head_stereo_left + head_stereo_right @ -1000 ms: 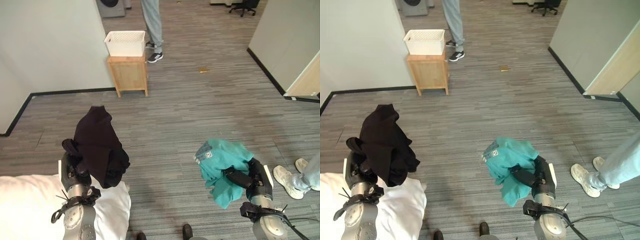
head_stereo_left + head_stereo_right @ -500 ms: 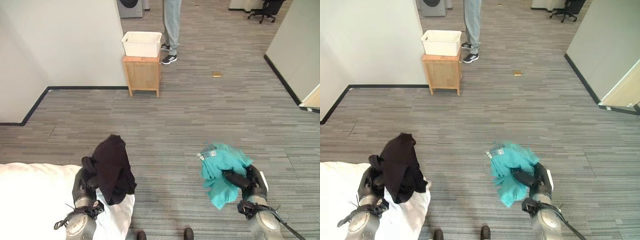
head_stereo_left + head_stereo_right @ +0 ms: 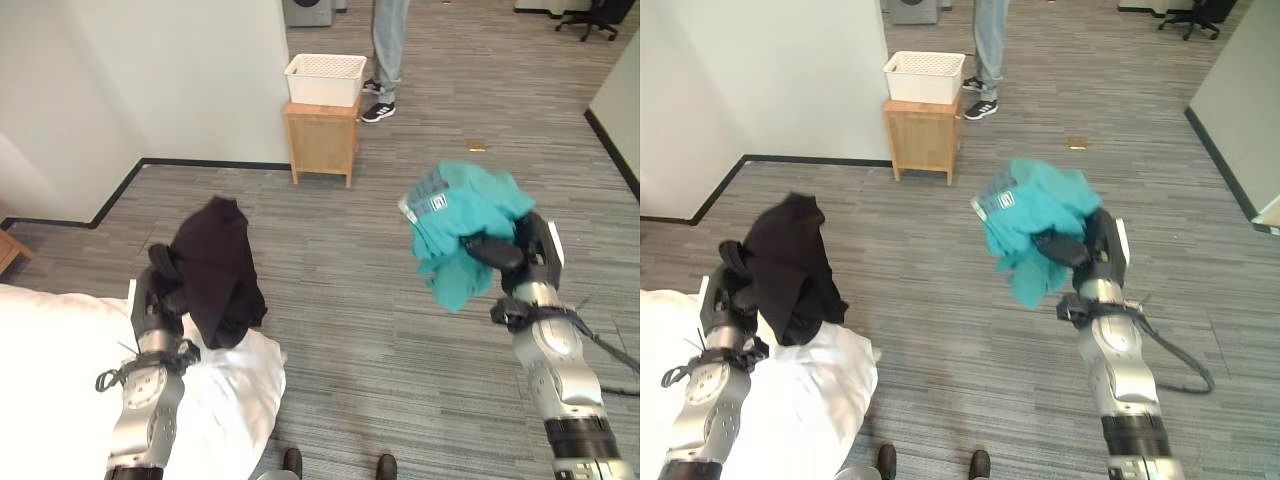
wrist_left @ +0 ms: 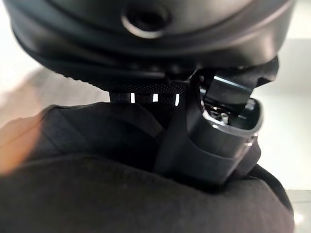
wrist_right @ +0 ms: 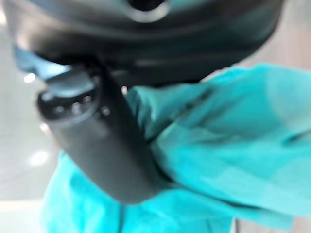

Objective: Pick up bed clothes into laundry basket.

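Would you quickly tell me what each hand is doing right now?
Left hand: closed on the black garment.
Right hand: closed on the teal garment.

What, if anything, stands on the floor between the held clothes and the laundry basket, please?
Nothing visible: bare floor runs from the black garment and teal garment to the white laundry basket on its wooden stand; a person stands behind it.

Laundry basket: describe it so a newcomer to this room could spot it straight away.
Look to the far end of the grey floor, by the corner of the white wall. A small wooden stand sits there, and the laundry basket rests on top of it, in front of a standing person. It is the one white, slotted, open-topped tub.
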`<state>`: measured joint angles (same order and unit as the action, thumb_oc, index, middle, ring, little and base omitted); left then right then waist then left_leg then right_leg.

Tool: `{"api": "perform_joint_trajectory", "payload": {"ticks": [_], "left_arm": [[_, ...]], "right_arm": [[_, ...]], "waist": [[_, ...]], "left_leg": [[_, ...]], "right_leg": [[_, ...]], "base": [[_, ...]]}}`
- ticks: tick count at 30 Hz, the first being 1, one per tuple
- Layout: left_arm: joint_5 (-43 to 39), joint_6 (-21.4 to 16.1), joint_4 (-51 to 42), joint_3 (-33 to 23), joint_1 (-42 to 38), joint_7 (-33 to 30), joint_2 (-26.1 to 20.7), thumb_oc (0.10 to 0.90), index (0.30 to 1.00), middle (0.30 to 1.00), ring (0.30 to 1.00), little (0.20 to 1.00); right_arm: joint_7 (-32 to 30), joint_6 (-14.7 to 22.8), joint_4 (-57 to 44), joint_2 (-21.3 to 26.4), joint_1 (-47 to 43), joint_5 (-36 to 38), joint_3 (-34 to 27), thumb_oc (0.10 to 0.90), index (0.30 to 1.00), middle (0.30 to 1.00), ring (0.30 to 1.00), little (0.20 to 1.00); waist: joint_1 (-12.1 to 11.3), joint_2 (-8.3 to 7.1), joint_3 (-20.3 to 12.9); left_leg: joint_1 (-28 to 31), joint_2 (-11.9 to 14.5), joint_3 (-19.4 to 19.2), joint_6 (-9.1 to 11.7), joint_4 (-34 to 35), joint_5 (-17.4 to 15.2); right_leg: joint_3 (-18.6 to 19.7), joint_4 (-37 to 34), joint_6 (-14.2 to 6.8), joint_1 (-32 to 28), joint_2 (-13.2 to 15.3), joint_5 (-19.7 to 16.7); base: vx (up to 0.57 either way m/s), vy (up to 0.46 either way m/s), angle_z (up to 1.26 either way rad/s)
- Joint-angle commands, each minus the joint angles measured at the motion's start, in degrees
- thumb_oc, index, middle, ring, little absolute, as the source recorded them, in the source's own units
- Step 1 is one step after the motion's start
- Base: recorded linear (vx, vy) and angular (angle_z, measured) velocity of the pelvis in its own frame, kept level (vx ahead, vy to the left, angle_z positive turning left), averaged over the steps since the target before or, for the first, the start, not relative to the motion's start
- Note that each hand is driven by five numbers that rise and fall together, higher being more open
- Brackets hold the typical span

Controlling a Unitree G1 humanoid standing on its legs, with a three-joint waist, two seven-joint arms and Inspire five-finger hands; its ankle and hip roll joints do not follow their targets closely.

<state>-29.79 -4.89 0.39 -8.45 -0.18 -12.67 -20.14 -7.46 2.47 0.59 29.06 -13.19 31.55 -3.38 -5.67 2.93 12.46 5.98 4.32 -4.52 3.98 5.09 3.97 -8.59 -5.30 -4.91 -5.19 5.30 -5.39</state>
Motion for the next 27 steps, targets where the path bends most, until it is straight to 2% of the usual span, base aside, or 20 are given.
{"api": "perform_joint_trajectory", "payload": {"ticks": [1, 4, 7, 9, 12, 14, 16, 17, 18, 19, 21, 22, 23, 24, 25, 27], "left_arm": [[-0.2, -7.5, -4.3, -5.9, -2.7, -2.4, -5.5, 0.400, 0.300, 0.300, 0.300, 0.300], [0.2, -6.7, -5.2, -8.8, 3.0, -1.2, -2.7, 0.400, 0.300, 0.300, 0.300, 0.300], [0.0, -6.1, -6.5, -9.9, 6.0, -0.4, -0.5, 0.400, 0.300, 0.300, 0.300, 0.300], [-3.7, -6.1, -7.3, -11.0, 8.1, -0.1, 3.2, 0.400, 0.300, 0.300, 0.300, 0.300], [-2.6, -5.8, -9.0, -12.2, 9.3, -0.1, 3.0, 0.400, 0.300, 0.300, 0.300, 0.300], [-1.7, -6.1, -9.9, -12.6, 8.9, -0.3, 1.3, 0.400, 0.300, 0.300, 0.300, 0.300], [-1.8, -6.6, -10.7, -12.0, 7.6, -0.6, -0.1, 0.400, 0.300, 0.300, 0.300, 0.300], [-2.0, -6.7, -10.5, -11.6, 6.9, -0.7, -0.7, 0.400, 0.300, 0.300, 0.300, 0.300], [-2.0, -6.7, -10.4, -11.6, 6.7, -0.7, -0.7, 0.400, 0.300, 0.300, 0.300, 0.300], [-2.2, -6.7, -10.0, -10.6, 6.2, -0.5, -0.9, 0.400, 0.300, 0.300, 0.300, 0.300], [-1.0, -6.3, -7.6, -8.7, 6.7, 0.4, 0.0, 0.400, 0.300, 0.300, 0.300, 0.300], [-1.1, -5.8, -6.8, -8.5, 8.6, 0.8, 1.2, 0.400, 0.300, 0.300, 0.300, 0.300], [-1.2, -5.8, -6.9, -8.5, 8.7, 0.9, 1.3, 0.400, 0.300, 0.300, 0.300, 0.300], [-2.7, -5.7, -6.3, -7.9, 8.7, 1.2, 1.9, 0.400, 0.300, 0.300, 0.300, 0.300], [-3.3, -5.5, -7.6, -7.6, 8.5, 1.9, 1.0, 0.400, 0.300, 0.300, 0.300, 0.300], [-3.3, -5.5, -7.6, -7.7, 8.5, 1.9, 1.0, 0.400, 0.300, 0.300, 0.300, 0.300]], "right_arm": [[1.4, 5.3, -6.5, -0.4, 0.2, -1.9, -2.7, 0.400, 0.300, 0.300, 0.300, 0.300], [2.3, 3.7, -8.3, -2.2, 6.3, -5.7, -6.0, 0.400, 0.300, 0.300, 0.300, 0.300], [2.2, 3.2, -9.0, -4.2, 10.1, -6.1, -8.4, 0.400, 0.300, 0.300, 0.300, 0.300], [2.1, 3.3, -10.0, -6.5, 12.8, -5.6, -10.2, 0.400, 0.300, 0.300, 0.300, 0.300], [1.8, 3.3, -10.6, -6.2, 12.1, -6.0, -11.0, 0.400, 0.300, 0.300, 0.300, 0.300], [1.1, 3.8, -10.7, -5.5, 10.9, -6.4, -11.3, 0.400, 0.300, 0.300, 0.300, 0.300], [0.8, 4.4, -10.9, -5.7, 9.9, -6.1, -10.3, 0.400, 0.300, 0.300, 0.300, 0.300], [1.0, 4.3, -11.0, -6.1, 10.0, -6.2, -9.8, 0.400, 0.300, 0.300, 0.300, 0.300], [1.0, 4.3, -11.1, -6.1, 9.9, -6.3, -9.9, 0.400, 0.300, 0.300, 0.300, 0.300], [0.9, 4.1, -11.4, -6.9, 10.1, -6.5, -9.0, 0.400, 0.300, 0.300, 0.300, 0.300], [2.3, 4.1, -12.7, -10.0, 10.0, -3.6, -7.2, 0.400, 0.300, 0.300, 0.300, 0.300], [2.7, 4.1, -13.1, -10.7, 9.5, -4.4, -6.5, 0.400, 0.300, 0.300, 0.300, 0.300], [2.6, 4.0, -13.2, -10.7, 9.6, -4.5, -6.4, 0.400, 0.300, 0.300, 0.300, 0.300], [2.5, 4.2, -13.1, -10.5, 8.8, -4.4, -5.7, 0.400, 0.300, 0.300, 0.300, 0.300], [1.6, 4.1, -12.7, -9.3, 7.5, -4.3, -5.5, 0.400, 0.300, 0.300, 0.300, 0.300], [1.6, 4.2, -12.5, -9.3, 7.4, -4.2, -5.4, 0.400, 0.300, 0.300, 0.300, 0.300]], "waist": [[0.1, -2.45, -1.4], [0.4, -2.52, -1.2], [0.4, -2.55, -1.3], [0.3, -2.74, -1.2], [-0.1, -2.76, -1.3], [-0.4, -2.67, -1.6], [-0.8, -2.11, -1.4], [-0.4, -1.68, -0.6], [-0.6, -1.85, -0.8], [0.0, -1.34, 0.2], [1.9, 0.66, 2.2], [2.0, 1.46, 2.5], [2.2, 1.39, 2.4], [2.3, 1.01, 2.3], [3.0, 0.38, 2.4], [3.3, 0.75, 2.6]], "left_leg": [[-2.2, -1.5, -3.7, 0.1, -3.1, -3.3], [-1.9, -1.8, -3.5, -0.2, -2.8, -3.7], [-2.0, -2.0, -3.4, -0.4, -2.7, -4.0], [-2.4, -2.2, -3.4, -0.7, -2.9, -4.6], [-2.7, -2.7, -4.5, -1.0, -2.9, -5.4], [-3.1, -2.9, -5.2, -1.2, -3.0, -5.9], [-3.6, -3.2, -5.4, -2.3, -3.7, -7.2], [-3.2, -3.5, -5.2, -3.2, -4.0, -8.0], [-3.8, -3.6, -5.4, -3.3, -4.1, -7.7], [-2.9, -3.9, -5.4, -4.3, -4.3, -8.7], [-0.8, -3.0, -5.2, -5.1, -4.1, -9.3], [1.4, -3.0, -6.2, -5.1, -4.0, -10.5], [1.4, -3.2, -6.1, -5.2, -3.9, -10.5], [2.3, -3.6, -6.8, -4.5, -4.1, -11.8], [3.5, -3.5, -6.2, -3.1, -4.6, -13.4], [3.7, -3.0, -6.0, -3.0, -4.8, -13.6]], "right_leg": [[-5.4, 2.7, -1.1, -3.1, 2.9, 8.2], [-5.3, 2.4, -1.1, -3.5, 2.9, 8.3], [-5.3, 2.3, -1.1, -3.5, 2.9, 8.4], [-5.5, 2.0, -1.3, -3.3, 3.1, 8.5], [-5.6, 1.9, -2.1, -2.8, 3.8, 8.1], [-5.5, 2.9, -2.5, -1.8, 4.3, 8.1], [-5.6, 9.4, -3.2, 1.2, 5.6, 8.6], [-5.0, 16.4, -4.0, 4.4, 7.0, 7.9], [-4.7, 17.2, -4.0, 5.5, 7.2, 7.9], [-4.2, 24.6, -5.3, 7.9, 8.1, 5.3], [-1.9, 36.5, -6.0, 14.8, 7.5, 4.5], [-4.9, 37.7, -5.7, 18.7, 10.0, 3.6], [-4.9, 38.2, -5.8, 18.8, 10.2, 3.9], [-7.0, 33.0, -5.1, 19.3, 12.0, 3.8], [-6.6, 25.2, -4.7, 19.7, 12.2, 4.4], [-7.2, 24.2, -4.7, 18.7, 11.7, 4.1]], "base": [[0.09, 0.013, 0.17], [0.09, 0.019, 0.06], [0.09, 0.027, 0.04], [0.11, 0.024, 0.04], [0.06, 0.042, -0.06], [0.06, 0.057, -0.18], [0.03, 0.102, -0.28], [-0.01, 0.097, -0.22], [-0.01, 0.099, -0.11], [-0.01, 0.108, -0.11], [0.17, 0.176, -0.12], [0.25, 0.130, -0.29], [0.32, 0.040, -0.29], [0.36, -0.127, -0.32], [0.37, -0.129, -0.09], [0.28, -0.135, 0.14]]}}
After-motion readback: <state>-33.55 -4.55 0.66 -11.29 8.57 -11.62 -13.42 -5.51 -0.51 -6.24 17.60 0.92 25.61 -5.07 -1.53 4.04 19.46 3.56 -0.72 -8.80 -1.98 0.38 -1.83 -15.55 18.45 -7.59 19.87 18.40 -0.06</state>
